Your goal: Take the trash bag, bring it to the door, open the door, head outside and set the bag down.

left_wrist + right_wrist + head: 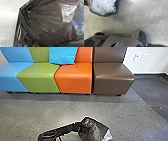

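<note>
My left gripper (81,126) reaches in from the lower left of the head view and is shut on the trash bag (93,129). The bag is dark and thin, with a pale patch at its right side, and it is bunched at the gripper. In the left wrist view the bag (42,23) is large and close, its black plastic drawn into folds that meet at one corner. Part of the bag (102,7), pale and crinkled with a dark edge, also shows in the right wrist view, above the floor and apart from the robot's base.
Blue, green, orange and brown seats (113,77) stand in a row ahead, with a bright blue cushion (63,55) on them. A white wall (150,64) with outlets is at the right. Grey floor (50,107) lies before the seats. The robot's dark base (120,41) shows below the right wrist camera.
</note>
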